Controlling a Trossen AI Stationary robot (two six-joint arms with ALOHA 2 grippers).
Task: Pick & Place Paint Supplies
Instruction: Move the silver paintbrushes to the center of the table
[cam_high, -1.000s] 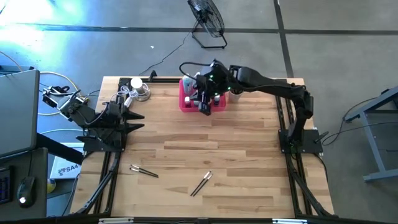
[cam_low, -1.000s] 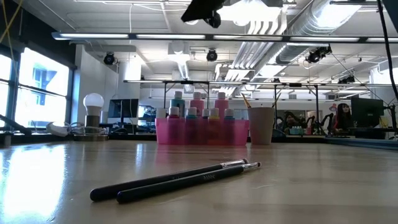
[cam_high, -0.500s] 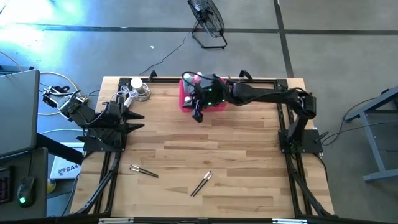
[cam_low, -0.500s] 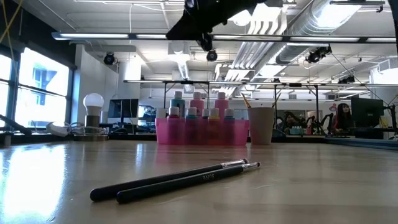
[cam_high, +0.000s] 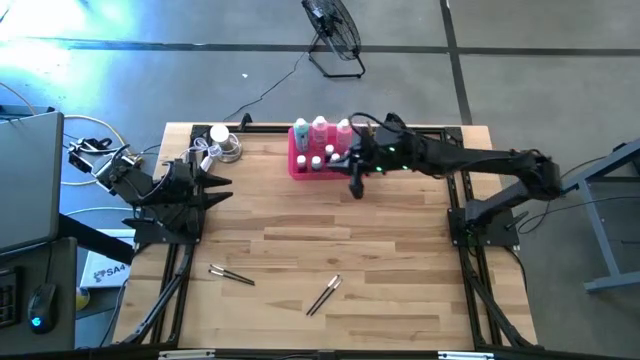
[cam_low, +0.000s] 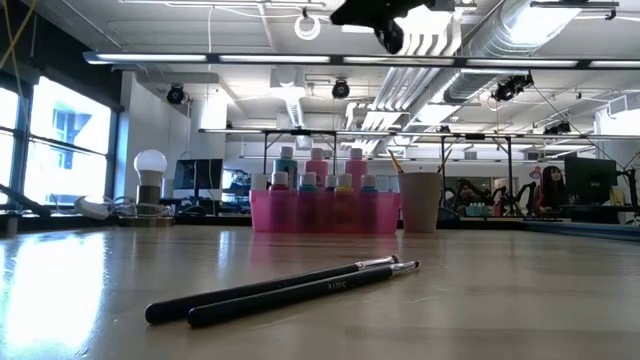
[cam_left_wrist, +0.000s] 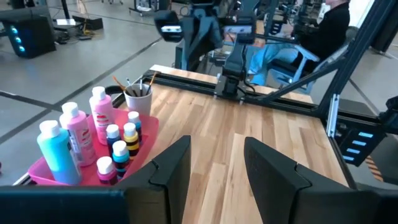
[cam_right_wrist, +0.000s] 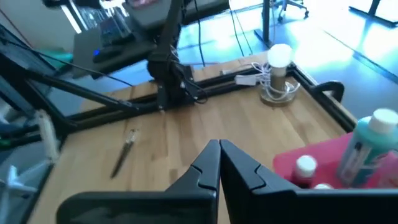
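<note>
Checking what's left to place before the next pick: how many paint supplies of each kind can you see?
Tall white-capped bottles, in the pink tray: 3
Tiny bottles, in the tray: 5 visible
Paintbrushes loose on the table, in two pairs: 4
Total: 12
The brushes standing in the cup are too small to count, so they are left out.

The right hand hangs above the wooden table with its two dark fingers pressed together, nothing between them. At about three o'clock from it sits the pink tray, holding a teal bottle with a white cap and a small white-capped bottle. At ten o'clock a thin paintbrush lies on the wood, at one o'clock stands a white bulb lamp, and at eleven o'clock is the other arm.
</note>
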